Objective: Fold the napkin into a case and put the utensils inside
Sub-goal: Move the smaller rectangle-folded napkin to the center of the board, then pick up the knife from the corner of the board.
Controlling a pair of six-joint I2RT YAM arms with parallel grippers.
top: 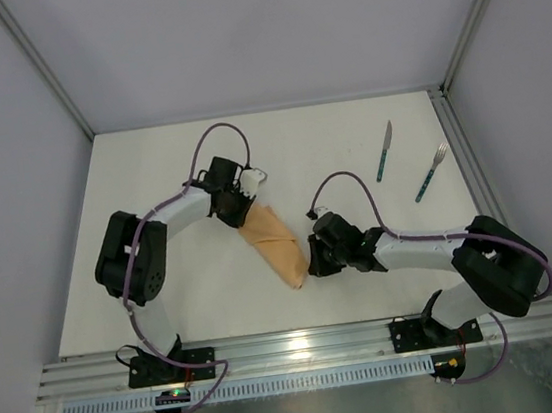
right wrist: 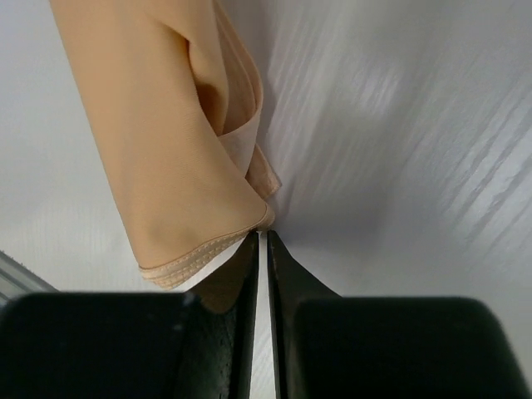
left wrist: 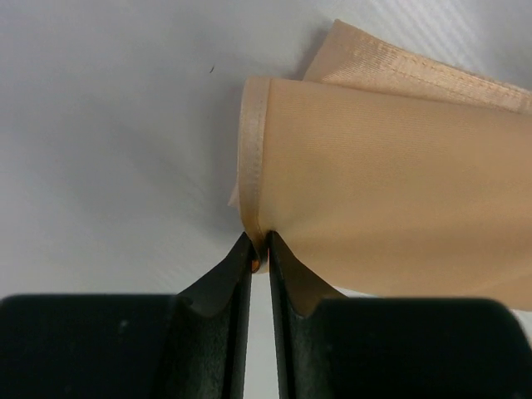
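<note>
Left claw (left wrist: 259,243) clamps the far end of the napkin (top: 272,242), right claw (right wrist: 262,239) clamps its near end, mid counter (top: 347,127). One uneven tug and that thin hem could slip out, collapsing the fold.

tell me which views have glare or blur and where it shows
top external: soft even light and sharp, only the metal rail glares; left wrist: napkin weave is crisp, the left pincer close to the lens is soft and dark; right wrist: pale streaks cross the table, and the right pincer is soft too
</note>
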